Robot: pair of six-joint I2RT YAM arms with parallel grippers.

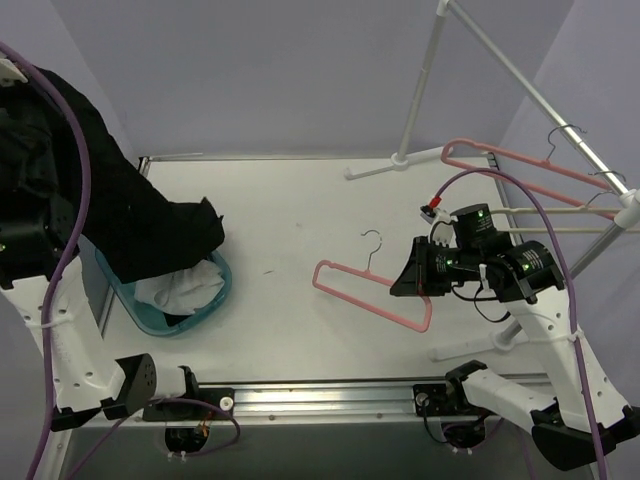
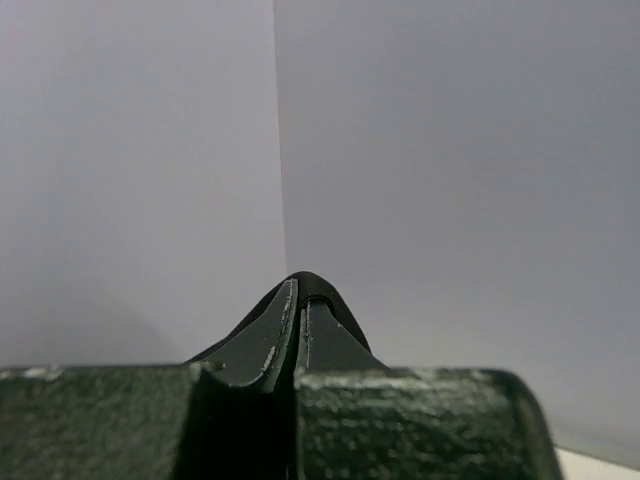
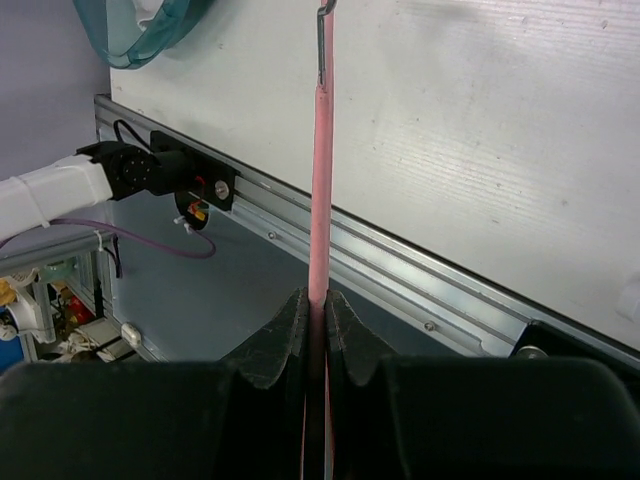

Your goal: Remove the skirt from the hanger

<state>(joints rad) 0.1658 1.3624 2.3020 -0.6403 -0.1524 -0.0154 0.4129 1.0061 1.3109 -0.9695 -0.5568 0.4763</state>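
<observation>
Over the white table [image 1: 300, 200], we see the black skirt [image 1: 130, 220] free of the pink hanger [image 3: 320, 180], its hem draped into the teal basket [image 1: 150, 322], which holds white cloth [image 1: 185, 288]. The left gripper [image 2: 302, 300] pinches skirt fabric with its fingers together. The right gripper [image 3: 318, 305] clamps the hanger.

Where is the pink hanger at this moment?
In the top view the pink hanger is right of centre, over the table, clamped in the right gripper, well apart from the black skirt on the left.

Overhead camera looks down on table [image 1: 300, 220]; close right wrist shares pink hanger [image 3: 320, 200]; left seemingly faces wall [image 2: 450, 200].
</observation>
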